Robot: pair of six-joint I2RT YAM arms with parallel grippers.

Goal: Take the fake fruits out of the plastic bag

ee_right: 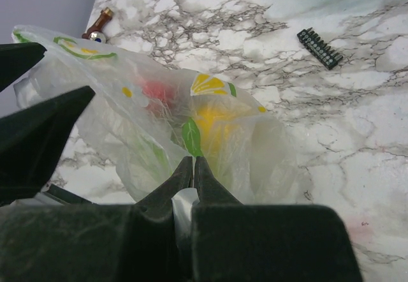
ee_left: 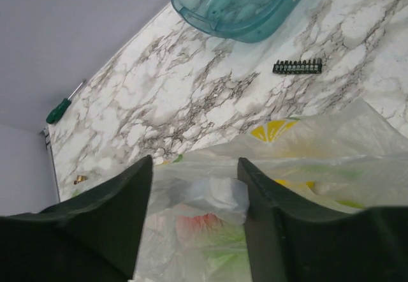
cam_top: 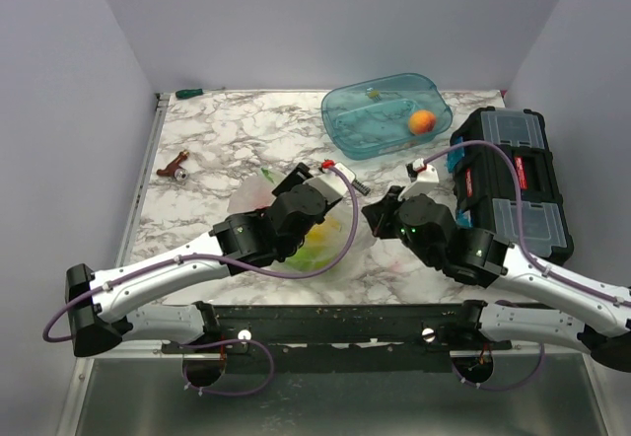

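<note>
1. Two grippers work at the bag (ee_right: 159, 122): the right gripper (ee_right: 193, 164) pinches a fold of its film, jaws tight together.
2. At the left gripper (ee_left: 194, 161) the jaws are spread wide over the bag's crumpled top; whether they touch it I cannot tell.
3. Red and yellow fruits (ee_right: 213, 119) sit inside the bag, showing through it.
4. From above, the bag lies between the arms, with the tub (cam_top: 365, 125) at 1 o'clock from it, the toolbox (cam_top: 508, 175) near 3 and the screwdriver (cam_top: 189, 93) about 11.
</note>
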